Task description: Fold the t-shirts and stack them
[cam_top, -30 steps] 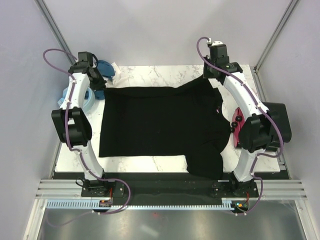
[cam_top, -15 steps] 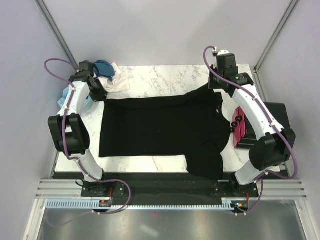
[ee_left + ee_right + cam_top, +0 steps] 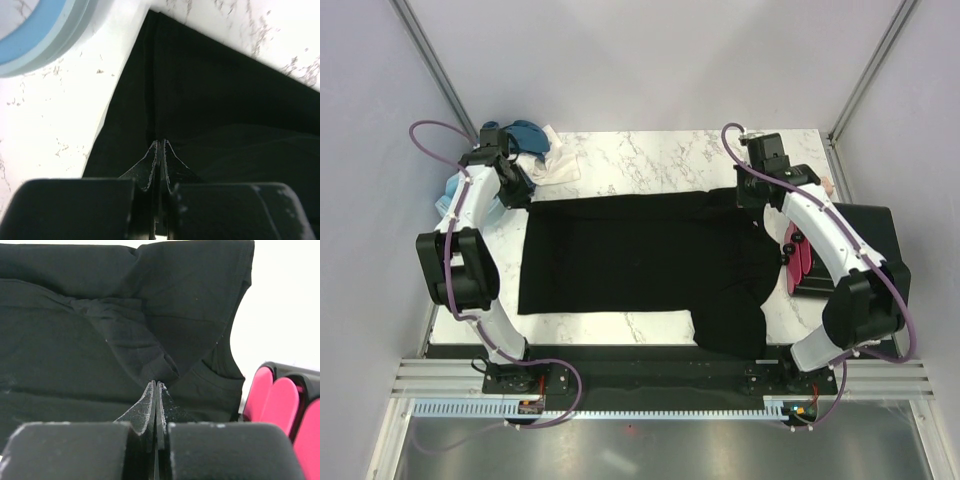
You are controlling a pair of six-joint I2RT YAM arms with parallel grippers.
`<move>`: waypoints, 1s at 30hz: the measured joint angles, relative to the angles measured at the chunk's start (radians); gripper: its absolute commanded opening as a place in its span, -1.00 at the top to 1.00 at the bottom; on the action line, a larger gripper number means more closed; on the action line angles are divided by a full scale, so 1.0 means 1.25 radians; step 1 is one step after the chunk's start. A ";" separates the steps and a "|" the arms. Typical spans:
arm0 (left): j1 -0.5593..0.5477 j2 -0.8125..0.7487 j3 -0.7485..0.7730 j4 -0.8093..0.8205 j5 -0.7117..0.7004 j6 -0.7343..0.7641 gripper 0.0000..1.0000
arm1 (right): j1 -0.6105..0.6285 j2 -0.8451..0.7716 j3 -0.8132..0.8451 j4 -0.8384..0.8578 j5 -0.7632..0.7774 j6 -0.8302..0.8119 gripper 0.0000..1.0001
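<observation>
A black t-shirt (image 3: 640, 250) lies spread over most of the marble table, with one sleeve (image 3: 730, 330) hanging over the near edge. My left gripper (image 3: 520, 192) is shut on its far left corner; in the left wrist view the closed gripper (image 3: 161, 142) pinches the black cloth (image 3: 225, 100). My right gripper (image 3: 750, 195) is shut on the far right edge; in the right wrist view the closed gripper (image 3: 155, 382) grips a bunched fold of the shirt (image 3: 75, 350). The far edge is held folded a little toward the near side.
A teal-blue shirt (image 3: 525, 130) and a white one are piled at the far left corner, by a light blue tub; the tub also shows in the left wrist view (image 3: 40, 30). A black bin (image 3: 870, 230) with pink items (image 3: 280, 395) stands at the right edge.
Both grippers have moved toward the near side with the shirt's far edge, pulling it back from the far part of the table. The right arm has lowered over the shirt.
</observation>
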 measured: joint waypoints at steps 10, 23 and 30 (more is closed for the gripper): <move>0.000 -0.022 -0.054 -0.019 -0.013 0.001 0.96 | 0.000 -0.074 -0.025 -0.011 0.006 0.001 1.00; 0.000 -0.023 -0.078 -0.027 -0.031 0.002 0.96 | 0.002 -0.069 -0.096 -0.074 -0.011 0.019 1.00; 0.000 -0.023 -0.088 -0.029 -0.052 0.002 0.96 | 0.005 -0.068 -0.118 -0.097 -0.022 0.027 1.00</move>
